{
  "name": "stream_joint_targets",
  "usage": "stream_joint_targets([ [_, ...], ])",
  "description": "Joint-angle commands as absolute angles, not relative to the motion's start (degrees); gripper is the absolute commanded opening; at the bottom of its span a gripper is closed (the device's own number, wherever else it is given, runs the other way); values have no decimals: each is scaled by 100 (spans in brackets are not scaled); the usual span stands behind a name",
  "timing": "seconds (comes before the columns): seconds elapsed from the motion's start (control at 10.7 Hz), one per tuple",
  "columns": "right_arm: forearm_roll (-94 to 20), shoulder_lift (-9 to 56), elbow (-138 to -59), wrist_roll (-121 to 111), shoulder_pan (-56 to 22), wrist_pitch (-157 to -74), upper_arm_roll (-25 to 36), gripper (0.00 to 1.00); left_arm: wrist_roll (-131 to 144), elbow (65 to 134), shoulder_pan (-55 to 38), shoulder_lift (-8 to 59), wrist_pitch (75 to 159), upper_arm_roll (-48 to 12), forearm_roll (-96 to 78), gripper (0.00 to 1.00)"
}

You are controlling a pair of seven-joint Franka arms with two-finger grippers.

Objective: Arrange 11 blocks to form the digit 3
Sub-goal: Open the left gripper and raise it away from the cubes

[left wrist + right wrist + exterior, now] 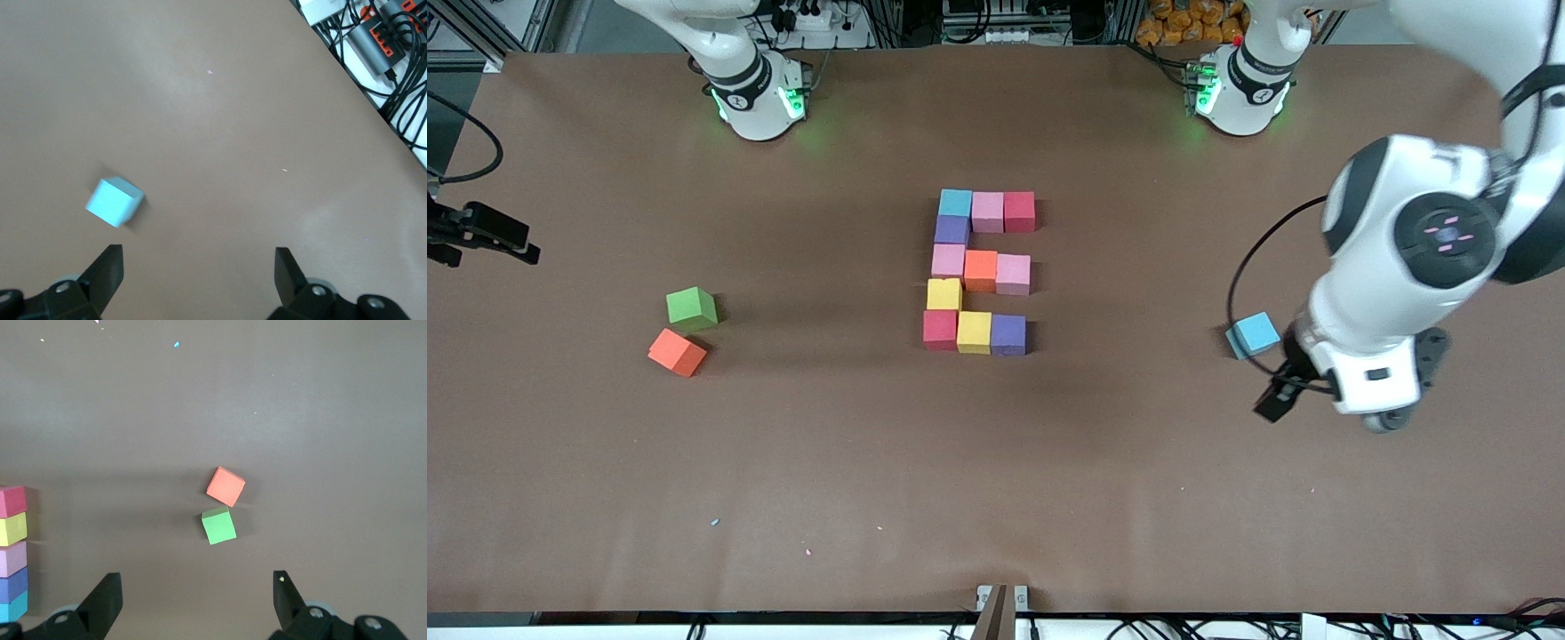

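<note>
At the centre of the front view, on the brown tabletop (996, 498), eleven blocks sit packed edge to edge as the digit 3 (980, 272), shown mirrored like an E. Its top row, nearest the robot bases, runs light blue, pink, red; a purple cube sits under the light blue one; the middle row is pink, orange, pink; a yellow cube follows; the bottom row is red, yellow, purple.

Toward the lower right of that view, the left hand (1279, 389) hangs high over bare tabletop, its fingers spread wide and holding nothing, just beside a loose light blue cube (1253, 335) that lies a little tilted. In the left wrist view that cube (114, 201) lies clear of the fingertips (110, 261).

At the left edge of the front view, the right hand (480, 238) waits, wide open and empty. A green cube (691, 308) and a loose orange cube (677, 352) lie close together toward the right arm's end, the orange one nearer the front camera.
</note>
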State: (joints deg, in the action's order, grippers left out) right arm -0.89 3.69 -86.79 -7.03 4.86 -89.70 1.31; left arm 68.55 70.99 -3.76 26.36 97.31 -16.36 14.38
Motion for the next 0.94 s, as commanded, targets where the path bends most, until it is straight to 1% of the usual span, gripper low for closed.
stream_joint_targets([
  [0.0,-105,352,-8666,-703,527,-9061,105,100,5903,7321,-247,2207,9440,-1635,1389,100],
  [0.19,-105,352,-8701,-703,527,-9070,114,100,5373,7339,-106,1953,9361,-1679,1336,100],
  [0.28,-105,352,-8701,-703,545,-9070,114,100,4822,7426,-71,1725,9195,-1644,1310,100],
  [0.56,-105,352,-8701,-703,536,-9088,114,100,3511,8093,166,865,9141,-1442,863,100],
  [0.84,-105,352,-8701,-703,545,-9088,114,100,2254,8909,185,-129,9141,-942,205,100],
])
